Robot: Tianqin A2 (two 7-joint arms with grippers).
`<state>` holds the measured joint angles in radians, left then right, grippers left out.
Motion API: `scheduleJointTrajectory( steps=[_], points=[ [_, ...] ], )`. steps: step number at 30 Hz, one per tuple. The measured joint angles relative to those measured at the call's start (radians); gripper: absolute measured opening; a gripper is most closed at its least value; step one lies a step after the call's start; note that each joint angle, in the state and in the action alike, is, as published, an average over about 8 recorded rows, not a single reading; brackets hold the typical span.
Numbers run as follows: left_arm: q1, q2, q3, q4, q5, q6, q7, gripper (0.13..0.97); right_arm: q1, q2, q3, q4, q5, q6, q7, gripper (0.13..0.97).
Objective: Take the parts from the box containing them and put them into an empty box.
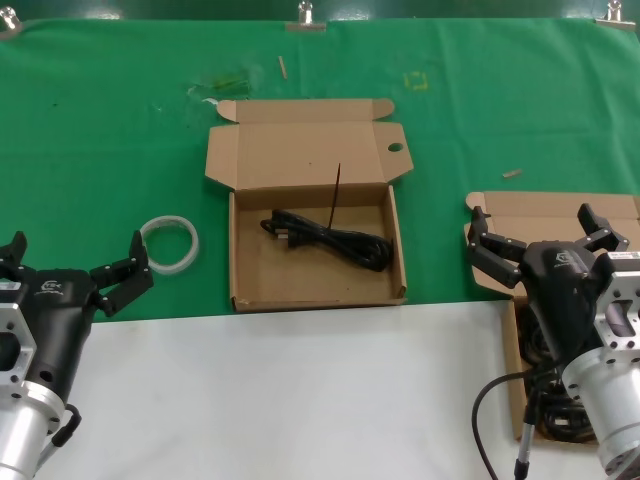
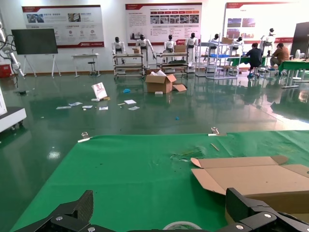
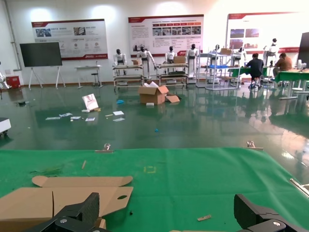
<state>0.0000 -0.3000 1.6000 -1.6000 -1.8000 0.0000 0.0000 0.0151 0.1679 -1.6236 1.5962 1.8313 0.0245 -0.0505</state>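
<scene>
The carton with a holed lid tab (image 1: 318,270) sits open at the centre of the green cloth. One black cable bundle (image 1: 330,238) lies in it. Its lid also shows in the right wrist view (image 3: 58,199) and the left wrist view (image 2: 256,178). The carton with a plain lid flap (image 1: 555,208) stands at the right, mostly hidden by my right arm; dark cables (image 1: 548,408) show inside it. My right gripper (image 1: 540,228) hangs open and empty over that carton's back part. My left gripper (image 1: 78,258) is open and empty at the left, near the white ring (image 1: 170,243).
The front half of the table is white (image 1: 300,390); the back half is green cloth. Small scraps (image 1: 512,173) and a stick (image 1: 282,67) lie on the cloth. Metal clips (image 1: 305,15) hold its far edge. The white ring also shows in the left wrist view (image 2: 181,225).
</scene>
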Motion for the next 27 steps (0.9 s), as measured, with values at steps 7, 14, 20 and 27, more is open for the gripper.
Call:
scheduleJointTrajectory(
  steps=[7, 14, 20, 27],
  points=[
    [0.0, 0.0, 0.0, 0.0, 0.0, 0.0, 0.0, 0.966, 0.0, 0.0, 0.0, 0.0, 0.0, 0.0, 0.0, 0.966],
    [0.0, 0.0, 0.0, 0.0, 0.0, 0.0, 0.0, 0.966, 0.0, 0.0, 0.0, 0.0, 0.0, 0.0, 0.0, 0.966],
    [0.0, 0.0, 0.0, 0.0, 0.0, 0.0, 0.0, 0.966, 0.0, 0.0, 0.0, 0.0, 0.0, 0.0, 0.0, 0.966],
    [0.0, 0.0, 0.0, 0.0, 0.0, 0.0, 0.0, 0.966, 0.0, 0.0, 0.0, 0.0, 0.0, 0.0, 0.0, 0.966]
  ],
)
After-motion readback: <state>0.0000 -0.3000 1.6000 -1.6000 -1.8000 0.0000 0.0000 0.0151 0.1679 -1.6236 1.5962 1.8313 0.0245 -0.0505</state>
